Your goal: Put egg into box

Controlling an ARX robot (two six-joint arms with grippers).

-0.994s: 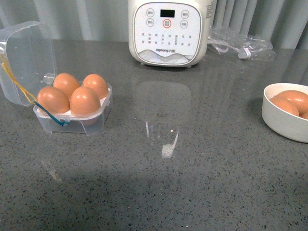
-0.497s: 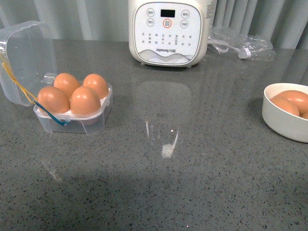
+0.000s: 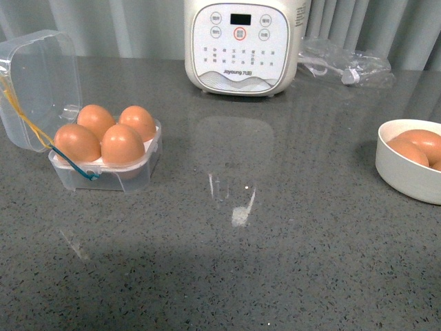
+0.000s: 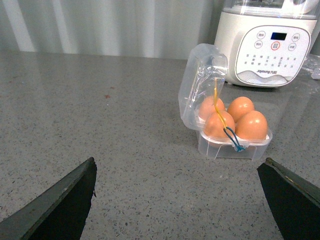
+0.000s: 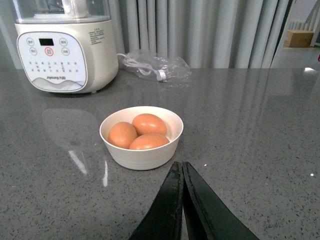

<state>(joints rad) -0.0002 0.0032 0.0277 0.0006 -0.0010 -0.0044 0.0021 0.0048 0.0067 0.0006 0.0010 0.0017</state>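
The clear plastic box (image 3: 103, 172) stands at the left of the grey table with its lid (image 3: 38, 86) open upright; all its slots hold brown eggs (image 3: 122, 143). It also shows in the left wrist view (image 4: 232, 145), with yellow and blue loops at its front. More brown eggs (image 5: 148, 123) lie in a white bowl (image 5: 142, 155), seen at the right edge of the front view (image 3: 406, 176). My left gripper (image 4: 180, 167) is open and empty, well back from the box. My right gripper (image 5: 181, 165) is shut and empty, just short of the bowl. Neither arm shows in the front view.
A white cooker (image 3: 241, 45) stands at the back centre of the table, with a crumpled clear bag (image 3: 348, 65) to its right. A grey curtain hangs behind. Bare grey tabletop (image 3: 241, 262) lies between the box and the bowl.
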